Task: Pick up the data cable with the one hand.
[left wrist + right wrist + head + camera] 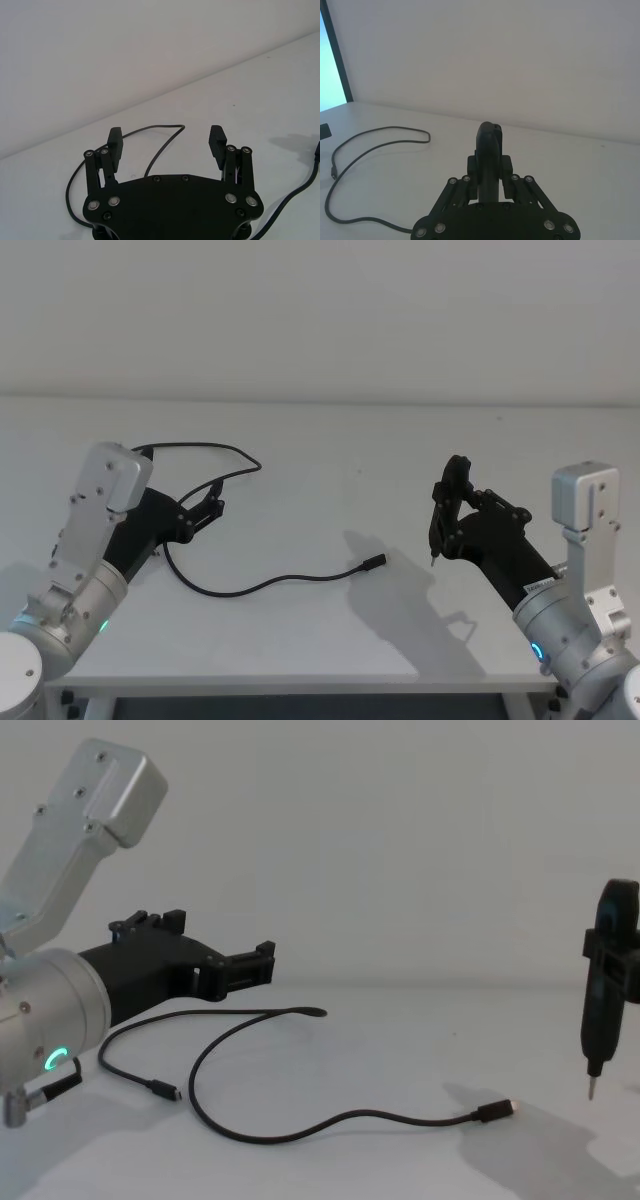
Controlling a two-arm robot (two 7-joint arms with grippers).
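Observation:
The data cable [250,588] lies in loose curves on the white table, a long thin black cord. Its silver-tipped plug [495,1110] rests near the table's middle, and its other plug [165,1092] lies at the left. My left gripper [214,497], black and angular on a silver wrist with a green ring [55,1058], hovers open above the cable's far loop [290,1012]. In the left wrist view the cable [160,150] runs across the table beyond the gripper [167,137], apart from the fingers. My right gripper [440,530] hangs shut on a black screwdriver-like tool at the right, the tool's thin tip [590,1092] pointing down.
The table's front edge [300,680] runs close to me, and a plain white wall stands behind. A short black lead with a metal plug [42,1094] hangs at my left wrist. A dark window frame [335,50] stands far left in the right wrist view.

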